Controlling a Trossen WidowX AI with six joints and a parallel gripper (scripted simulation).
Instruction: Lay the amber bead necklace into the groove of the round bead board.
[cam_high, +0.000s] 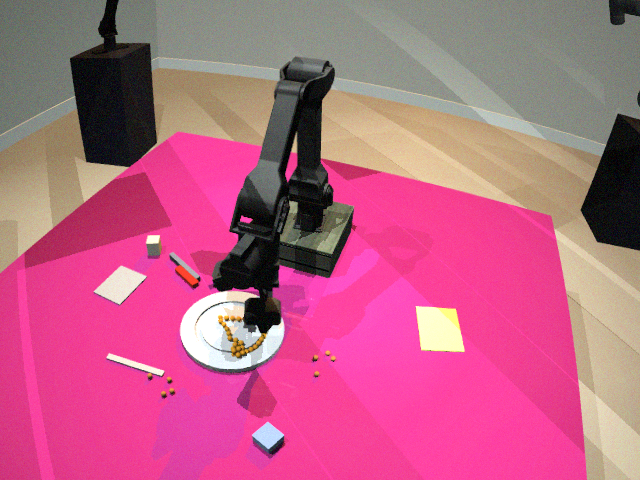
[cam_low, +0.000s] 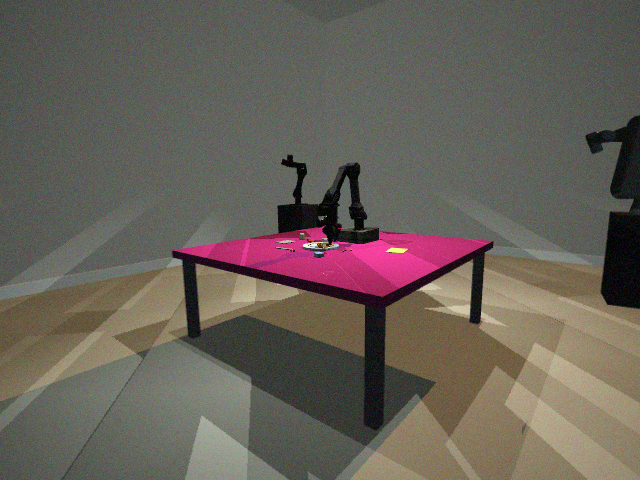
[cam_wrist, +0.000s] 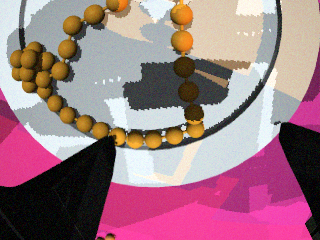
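The round bead board (cam_high: 191, 347) (cam_wrist: 145, 175) is white with a thin dark ring groove. The amber bead necklace (cam_high: 228, 333) (cam_wrist: 153, 139) lies on it. In the wrist view a row of its beads follows the groove along the near side, other strands cross the middle of the board, and several beads are bunched in a clump at the left. My gripper (cam_wrist: 200, 138) is wide open and empty, its fingers over the near rim with the bead row just beyond and between the tips. In the top view the gripper hides part of the necklace and board.
Loose amber beads (cam_high: 316, 357) (cam_high: 169, 379) lie right and left of the board. A blue block (cam_high: 268, 437), a white strip (cam_high: 135, 364), a pale square (cam_high: 120, 284), a red and grey piece (cam_high: 186, 275), a cream cube (cam_high: 153, 245) and a yellow sheet (cam_high: 439, 329) lie around.
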